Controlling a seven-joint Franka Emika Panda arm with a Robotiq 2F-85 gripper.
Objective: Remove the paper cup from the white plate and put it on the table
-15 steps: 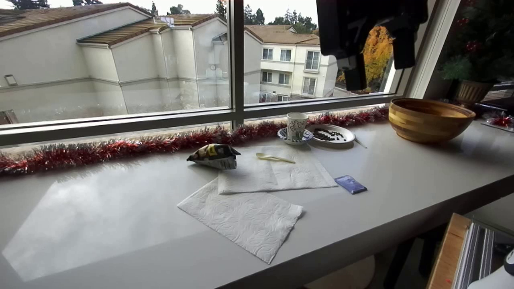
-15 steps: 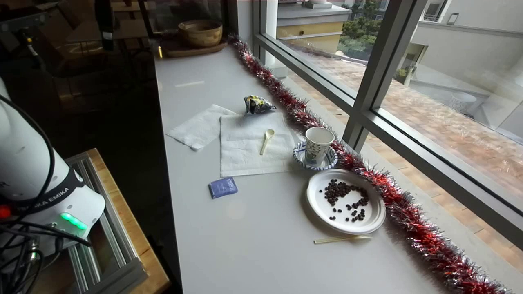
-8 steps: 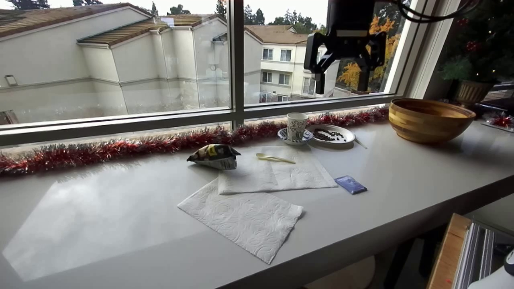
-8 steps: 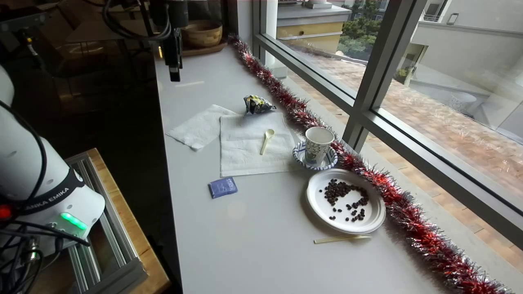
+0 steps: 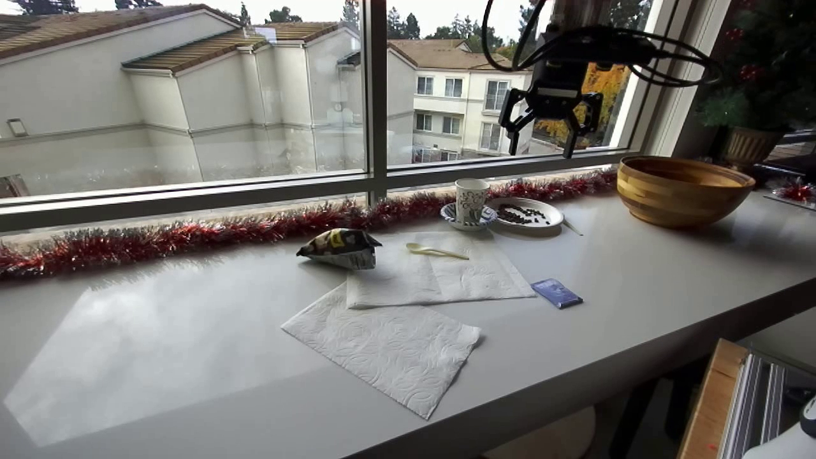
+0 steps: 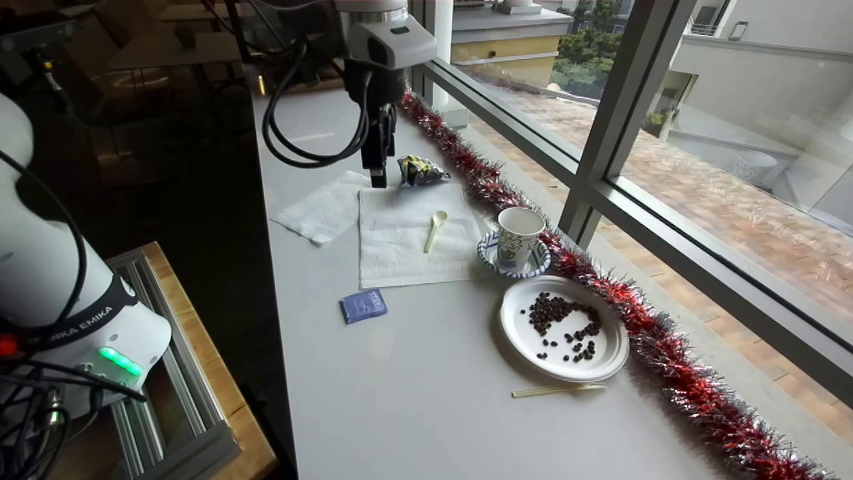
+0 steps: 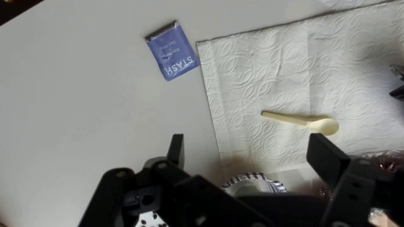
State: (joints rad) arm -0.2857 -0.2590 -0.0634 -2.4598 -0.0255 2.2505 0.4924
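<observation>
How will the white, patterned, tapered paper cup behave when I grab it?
The paper cup likely dents under a firm squeeze: its rim looks thin. Tall and narrow-based, it may tip if pushed. The round, white, blue-patterned paper plate might slide too, since the cup stands on it.

I'm working by daylight from the window (image 5: 375,89), which lays a pale glare on the table (image 5: 210,319) in an exterior view and turns my gripper (image 5: 541,153) into a near-black silhouette. In an exterior view the room beyond (image 6: 206,153) sinks almost to black, and a green light strip (image 6: 120,361) glows. My wrist view is greyer, with STASH readable on the tea packet (image 7: 173,52), the spoon (image 7: 303,122) throwing a soft shadow on the napkin (image 7: 268,72), and a brownish blur smudging the napkin's lower left corner.
</observation>
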